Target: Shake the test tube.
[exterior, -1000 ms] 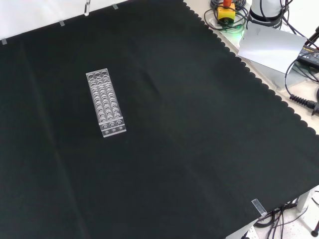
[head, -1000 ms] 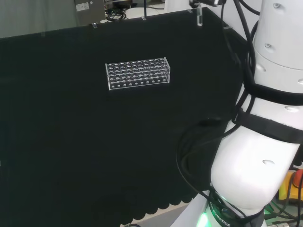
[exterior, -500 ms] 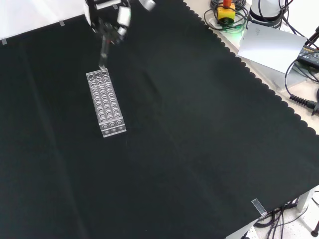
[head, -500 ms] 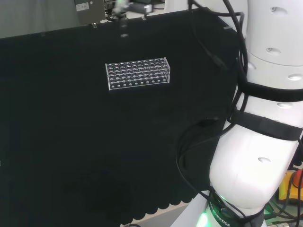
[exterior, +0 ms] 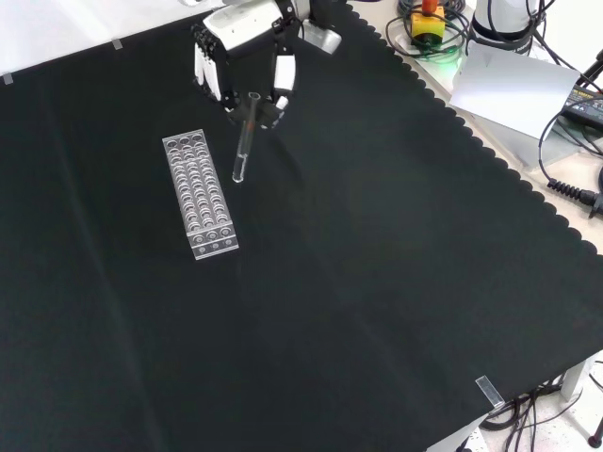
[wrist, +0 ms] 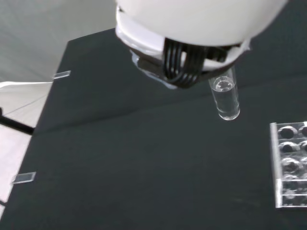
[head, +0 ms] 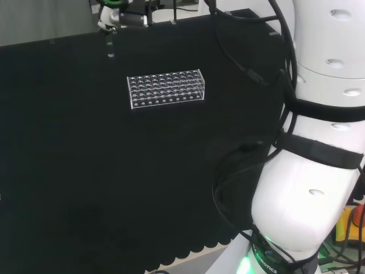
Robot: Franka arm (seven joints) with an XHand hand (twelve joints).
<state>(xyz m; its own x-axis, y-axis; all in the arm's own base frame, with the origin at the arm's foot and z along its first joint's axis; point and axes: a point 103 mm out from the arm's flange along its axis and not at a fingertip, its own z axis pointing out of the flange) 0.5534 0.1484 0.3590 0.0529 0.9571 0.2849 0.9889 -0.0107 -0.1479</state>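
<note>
The black and white robot hand point(exterior: 243, 56) pinches a clear glass test tube point(exterior: 243, 141) between curled fingers point(exterior: 282, 80), beside the clear plastic rack point(exterior: 199, 193).

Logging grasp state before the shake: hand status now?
Hand: shut on the tube, held in the air beside the rack.
</note>
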